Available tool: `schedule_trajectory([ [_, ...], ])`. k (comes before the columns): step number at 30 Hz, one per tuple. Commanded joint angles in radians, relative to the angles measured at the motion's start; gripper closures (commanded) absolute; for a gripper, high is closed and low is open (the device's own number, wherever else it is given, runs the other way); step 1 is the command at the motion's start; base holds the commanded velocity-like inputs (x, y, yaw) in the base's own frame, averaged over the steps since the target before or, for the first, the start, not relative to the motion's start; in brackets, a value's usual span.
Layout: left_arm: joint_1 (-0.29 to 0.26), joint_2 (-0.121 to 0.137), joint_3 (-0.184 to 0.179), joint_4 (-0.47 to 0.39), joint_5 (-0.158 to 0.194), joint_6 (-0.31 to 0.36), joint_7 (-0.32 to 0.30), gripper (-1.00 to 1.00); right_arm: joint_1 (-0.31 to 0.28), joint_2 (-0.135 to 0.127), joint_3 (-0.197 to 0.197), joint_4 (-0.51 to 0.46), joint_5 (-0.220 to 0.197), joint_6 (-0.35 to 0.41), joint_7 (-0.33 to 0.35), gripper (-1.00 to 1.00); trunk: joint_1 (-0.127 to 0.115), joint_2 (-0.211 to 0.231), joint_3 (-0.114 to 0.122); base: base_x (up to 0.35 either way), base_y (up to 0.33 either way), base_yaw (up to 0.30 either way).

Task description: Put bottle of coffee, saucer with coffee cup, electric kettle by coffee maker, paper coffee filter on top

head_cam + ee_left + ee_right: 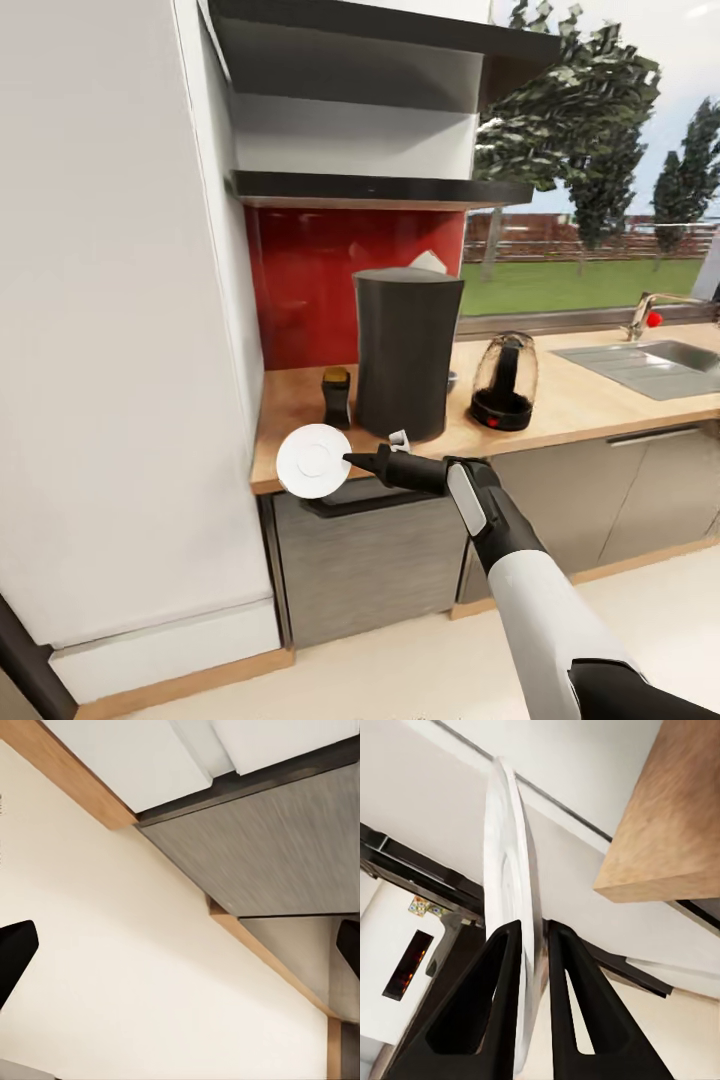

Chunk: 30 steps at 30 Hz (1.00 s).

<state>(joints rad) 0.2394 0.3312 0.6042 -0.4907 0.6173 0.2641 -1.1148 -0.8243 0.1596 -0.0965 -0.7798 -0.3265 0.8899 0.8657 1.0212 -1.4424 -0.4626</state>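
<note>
Saucer (313, 461) is seen in the head view as a flat white disc with a raised ring round a shallow centre, turned on edge so that its face is shown to the camera. It is held at its rim by the right hand (352, 460), in front of the near edge of the surface (590, 400), not yet set down. On the surface stand the dark coffee maker (405, 350), a white filter (429, 262) showing at its top, the small coffee bottle (336, 396) just beside it at its left, the kettle (503, 381) near it at its right, and a small white cup (400, 438) at its foot. The sink (650, 365) lies well apart at the far right.

In the left wrist view, pale floor and a grey cabinet front (270, 847) are shown, with dark fingertips (15, 956) at the two edges of the frame; the left hand is judged to be apart and empty.

In the right wrist view, the saucer (510, 877) is seen edge-on, a thin glossy white rim clamped between the two black fingers (495, 1005). The saucer is judged to be light, stiff, smooth and breakable; a pinch at the rim is the natural hold, though it may slip or pivot there. It is best levelled before being laid beside the coffee maker, and lowered gently.
</note>
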Motion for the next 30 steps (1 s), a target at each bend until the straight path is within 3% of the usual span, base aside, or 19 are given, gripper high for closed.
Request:
schedule_trajectory([
  [1, 0.001, 0.0, -0.001, 0.0, 0.008, 0.01, -0.002, -1.0, -0.001, 0.001, -0.005, 0.001, 0.001, 0.006, 0.006, 1.0, 0.0, -0.001, -0.001, -0.072, 0.313, -0.111],
  [9, 0.001, 0.0, -0.001, 0.0, 0.007, 0.01, -0.005, -1.0, -0.001, 0.001, -0.005, 0.0, 0.0, 0.007, 0.01, 1.0, 0.0, -0.001, -0.001, -0.128, 0.304, -0.022],
  [15, 0.001, 0.0, -0.001, 0.0, 0.007, 0.01, -0.005, -1.0, -0.001, -0.003, -0.006, -0.003, 0.0, 0.008, 0.014, 1.0, 0.0, -0.001, -0.001, -0.112, 0.113, -0.001],
  [18, 0.001, 0.0, -0.001, 0.0, 0.008, 0.01, -0.005, -1.0, -0.001, -0.005, -0.01, -0.007, -0.022, 0.013, 0.014, 1.0, 0.0, -0.001, -0.001, -0.004, 0.004, 0.0],
  [19, 0.001, 0.0, -0.002, -0.001, 0.008, 0.01, -0.005, -1.0, -0.001, -0.008, -0.011, -0.008, -0.058, 0.014, 0.01, 1.0, 0.0, -0.001, -0.001, -0.001, 0.001, 0.0],
  [22, 0.001, 0.0, -0.003, -0.001, 0.007, 0.01, -0.005, -1.0, -0.001, -0.02, -0.024, -0.005, -0.076, 0.015, 0.007, 1.0, 0.0, -0.001, -0.001, 0.0, 0.0, 0.0],
  [28, 0.0, -0.001, -0.003, -0.002, 0.007, 0.009, -0.004, -1.0, -0.002, -0.039, -0.183, -0.005, -0.086, 0.014, -0.034, 1.0, 0.0, -0.001, -0.001, 0.0, 0.0, 0.0],
  [30, 0.001, -0.001, -0.003, -0.002, 0.007, 0.009, -0.004, -1.0, -0.002, -0.043, -0.204, -0.005, -0.088, 0.014, -0.071, 1.0, 0.0, -0.001, -0.001, 0.0, 0.0, 0.0],
])
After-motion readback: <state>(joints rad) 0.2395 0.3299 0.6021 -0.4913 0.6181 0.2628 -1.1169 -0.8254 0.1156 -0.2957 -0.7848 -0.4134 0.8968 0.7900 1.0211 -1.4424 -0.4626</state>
